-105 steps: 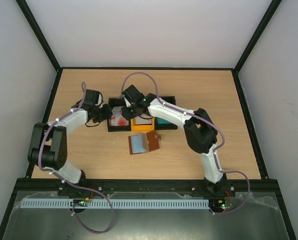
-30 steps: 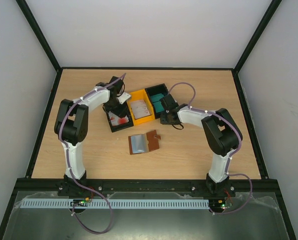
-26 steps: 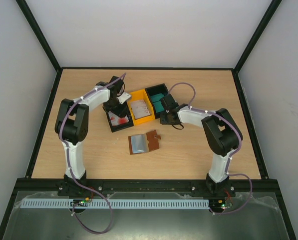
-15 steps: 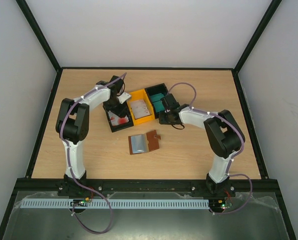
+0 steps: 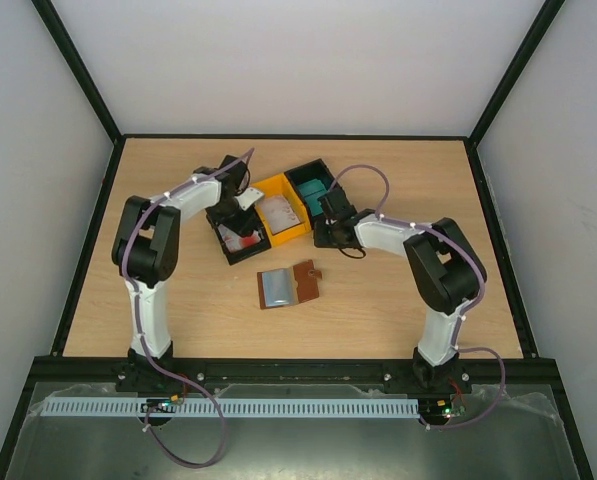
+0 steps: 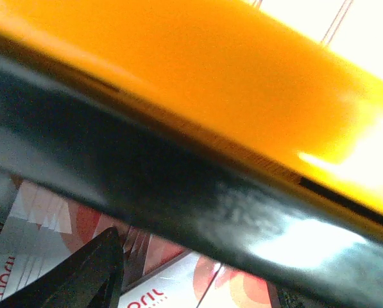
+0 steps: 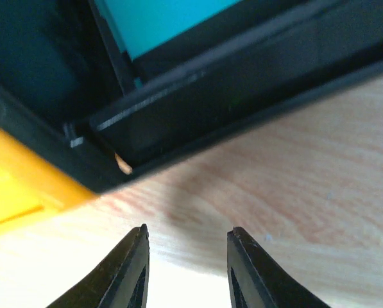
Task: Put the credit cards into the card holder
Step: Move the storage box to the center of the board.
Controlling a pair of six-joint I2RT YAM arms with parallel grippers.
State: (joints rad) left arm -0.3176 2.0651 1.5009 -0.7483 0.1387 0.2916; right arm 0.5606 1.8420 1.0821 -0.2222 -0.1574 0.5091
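Note:
The brown card holder [image 5: 306,281] lies open on the table with a grey card [image 5: 275,288] on its left half. White and red credit cards [image 5: 240,239] fill a black bin [image 5: 225,243]. Grey cards [image 5: 279,212] lie in a yellow bin and teal cards [image 5: 315,189] in a second black bin. My left gripper [image 5: 236,207] reaches down into the red-card bin. In the left wrist view one finger [image 6: 98,266] hovers just over the red cards [image 6: 197,285]. My right gripper [image 5: 322,231] is open and empty over bare wood beside the teal bin [image 7: 242,109].
The three bins stand in a slanted row at the table's middle back. The yellow bin [image 5: 296,232] sits between the two black ones, and its wall [image 6: 197,70] is close to my left wrist camera. Its corner [image 7: 18,186] shows left of my right fingers.
The row of bins has turned and slid a little back and left. My right gripper has moved rightward to the teal bin. The card holder has not moved.

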